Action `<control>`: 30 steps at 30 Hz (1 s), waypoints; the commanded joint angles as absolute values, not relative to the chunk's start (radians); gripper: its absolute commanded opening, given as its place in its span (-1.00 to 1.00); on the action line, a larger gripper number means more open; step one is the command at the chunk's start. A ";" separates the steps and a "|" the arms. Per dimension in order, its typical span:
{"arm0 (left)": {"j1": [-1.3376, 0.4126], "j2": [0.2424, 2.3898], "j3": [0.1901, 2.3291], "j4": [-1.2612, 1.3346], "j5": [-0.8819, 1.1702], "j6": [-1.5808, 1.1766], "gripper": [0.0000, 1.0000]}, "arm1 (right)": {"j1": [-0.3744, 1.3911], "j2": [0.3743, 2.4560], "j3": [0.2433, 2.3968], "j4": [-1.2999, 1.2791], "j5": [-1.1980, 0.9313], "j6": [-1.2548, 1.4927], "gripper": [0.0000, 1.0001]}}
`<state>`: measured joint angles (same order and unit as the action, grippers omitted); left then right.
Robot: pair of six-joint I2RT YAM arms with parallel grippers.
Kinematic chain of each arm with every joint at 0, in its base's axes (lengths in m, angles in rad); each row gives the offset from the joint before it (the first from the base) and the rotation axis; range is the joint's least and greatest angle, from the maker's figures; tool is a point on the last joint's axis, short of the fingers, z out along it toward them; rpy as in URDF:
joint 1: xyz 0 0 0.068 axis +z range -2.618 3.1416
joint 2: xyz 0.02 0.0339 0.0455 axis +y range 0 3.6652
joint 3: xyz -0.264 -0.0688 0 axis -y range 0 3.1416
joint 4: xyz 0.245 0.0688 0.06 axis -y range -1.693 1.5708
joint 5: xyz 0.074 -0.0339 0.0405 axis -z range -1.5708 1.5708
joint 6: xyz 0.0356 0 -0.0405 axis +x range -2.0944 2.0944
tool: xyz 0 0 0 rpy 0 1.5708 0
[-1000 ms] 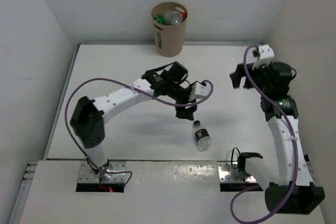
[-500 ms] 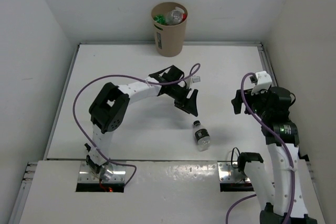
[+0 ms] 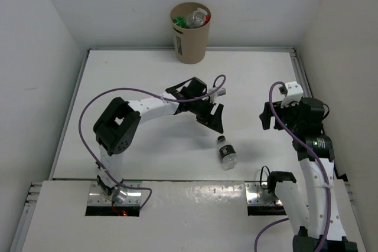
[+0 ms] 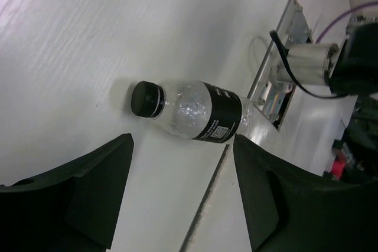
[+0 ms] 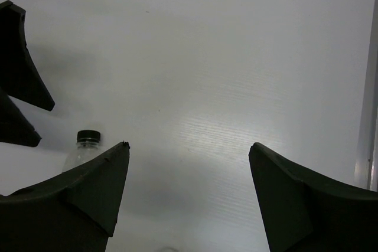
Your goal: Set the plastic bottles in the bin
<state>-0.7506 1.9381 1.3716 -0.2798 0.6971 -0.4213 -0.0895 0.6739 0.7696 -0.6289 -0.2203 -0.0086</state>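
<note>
One clear plastic bottle with a black cap and black label lies on its side on the white table, seen also in the left wrist view as the bottle and, partly hidden by a finger, in the right wrist view as the bottle. My left gripper hovers just up-left of it, open and empty. The tan bin stands at the back wall with several bottles inside. My right gripper is open and empty over the table's right side.
White walls close in the table on the left, back and right. A metal mounting plate and purple cables sit at the near edge by the arm bases.
The left arm moved down, its gripper settling just above the lying bottle with jaws narrowed. The right arm dropped and drew nearer. The bottle did not move.
</note>
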 commanded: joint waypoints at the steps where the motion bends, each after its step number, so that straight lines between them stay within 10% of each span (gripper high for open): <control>1: -0.773 1.833 1.341 -0.166 0.828 -0.214 0.54 | -0.094 0.666 0.759 -0.606 -0.207 -0.021 0.61; 9: -0.874 1.704 1.412 -0.455 0.917 0.708 0.65 | -0.092 0.684 0.756 -0.600 -0.184 -0.006 0.61; 16: -1.100 1.625 1.326 -0.586 0.586 1.318 0.73 | -0.106 0.768 0.781 -0.620 -0.066 0.058 0.61; 30: -1.315 1.697 1.287 -0.586 0.138 1.511 0.80 | -0.225 0.891 0.831 -0.640 -0.152 0.141 0.61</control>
<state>-1.2942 1.6836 1.2331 -0.5957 0.2230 1.4570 -0.2089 0.8886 0.7815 -0.6594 -0.1310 0.1120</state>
